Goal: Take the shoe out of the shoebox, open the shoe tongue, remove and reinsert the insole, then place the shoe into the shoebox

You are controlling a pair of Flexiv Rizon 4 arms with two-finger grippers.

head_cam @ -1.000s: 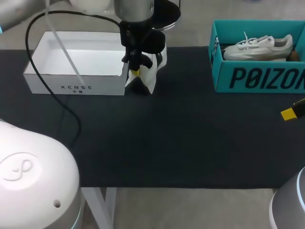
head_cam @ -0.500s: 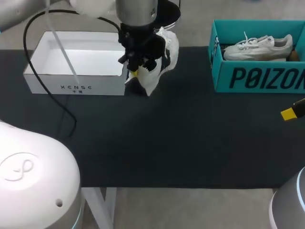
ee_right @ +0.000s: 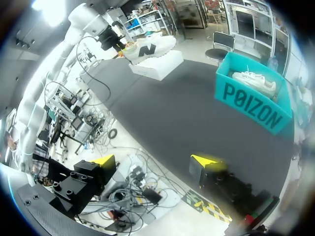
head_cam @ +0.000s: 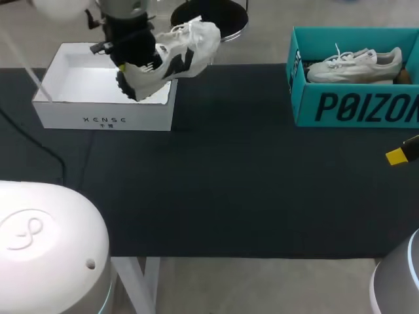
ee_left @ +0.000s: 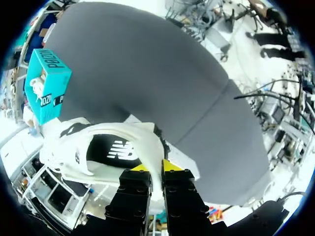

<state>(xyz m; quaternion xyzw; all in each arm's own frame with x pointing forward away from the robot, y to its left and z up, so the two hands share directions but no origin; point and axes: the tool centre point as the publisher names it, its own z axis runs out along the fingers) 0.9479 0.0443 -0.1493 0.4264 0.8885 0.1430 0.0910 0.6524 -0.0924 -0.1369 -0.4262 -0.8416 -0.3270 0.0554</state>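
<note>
My left gripper (head_cam: 124, 65) is shut on the heel rim of a white shoe with black side panels (head_cam: 171, 53). The shoe hangs in the air over the right end of the open white shoebox (head_cam: 85, 121), its toe pointing right past the box's wall. In the left wrist view the yellow tips of the left gripper (ee_left: 156, 167) pinch the thin heel edge of the shoe (ee_left: 106, 147). Far off at the table's right edge, my right gripper (ee_right: 155, 161) stands open and empty; only one of its yellow fingertips (head_cam: 397, 156) shows in the head view.
A teal box (head_cam: 353, 108) at the back right holds a second, pale shoe (head_cam: 357, 64). The teal box (ee_right: 251, 98) and the white shoebox (ee_right: 157, 66) also show across the dark mat in the right wrist view.
My left arm has moved the shoe from in the air by the white box's right end and carried it up and left, over the box. The right arm has not moved.
</note>
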